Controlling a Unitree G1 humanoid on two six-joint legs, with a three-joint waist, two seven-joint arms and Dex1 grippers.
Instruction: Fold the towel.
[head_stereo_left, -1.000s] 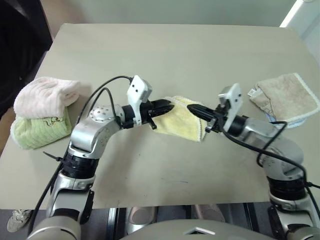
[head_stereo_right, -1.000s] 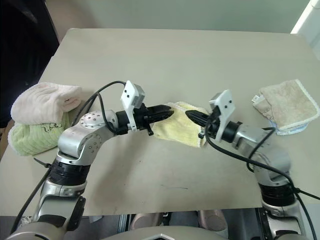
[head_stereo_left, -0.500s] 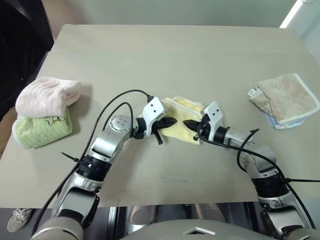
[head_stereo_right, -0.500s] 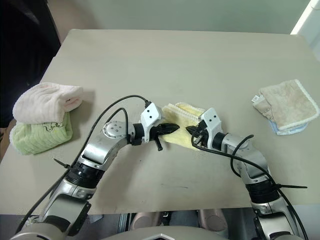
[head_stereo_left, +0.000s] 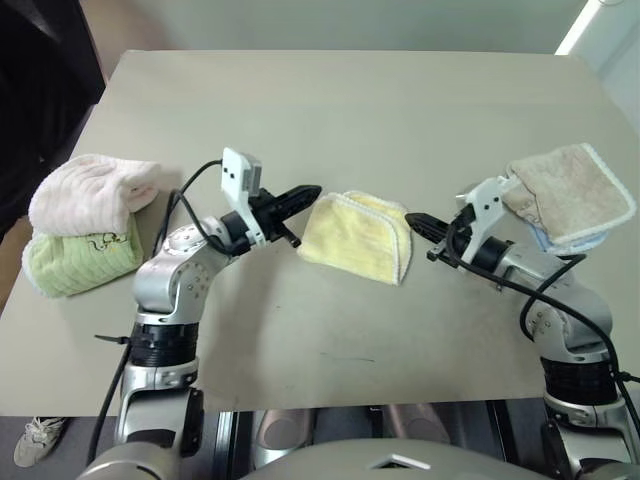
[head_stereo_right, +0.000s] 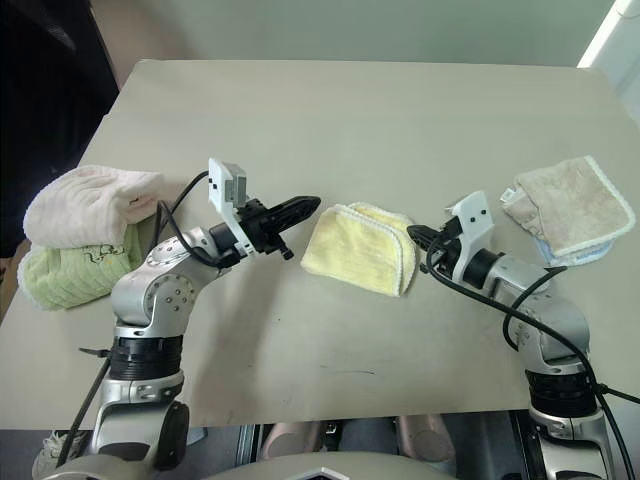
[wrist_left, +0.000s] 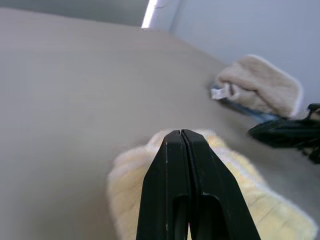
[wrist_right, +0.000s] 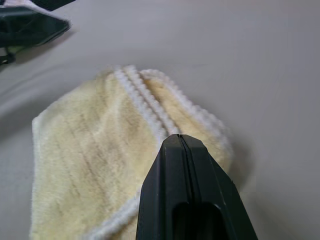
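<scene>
Now the towel (head_stereo_left: 356, 235) lies folded near the middle of the counter (head_stereo_left: 350, 110), a pale yellow wedge with its white hemmed edges stacked along the side that faces the right hand. It rests flat and nothing grips it.

The left hand (head_stereo_left: 308, 192) hangs just beside the towel's left edge, clear of the cloth, its two black fingers pressed together and holding nothing. From its own wrist camera the clenched fingers (wrist_left: 182, 150) point across the yellow terry toward the far side of the counter.

The right hand (head_stereo_left: 414, 220) sits just beside the towel's opposite edge, next to the doubled hem, also clenched and empty, with a small gap between its tip and the cloth. In its wrist view the shut fingers (wrist_right: 182, 150) rise in front of the hemmed corner, and the ribbed stripes of the towel run away from them.

Well to the right of the towel, near the counter's edge, lies a beige towel (head_stereo_left: 570, 192) with white edging, resting on something blue. Well to the left of the towel, a pink rolled towel (head_stereo_left: 92, 190) sits on top of a light green rolled towel (head_stereo_left: 80, 260) by the counter's left edge.
</scene>
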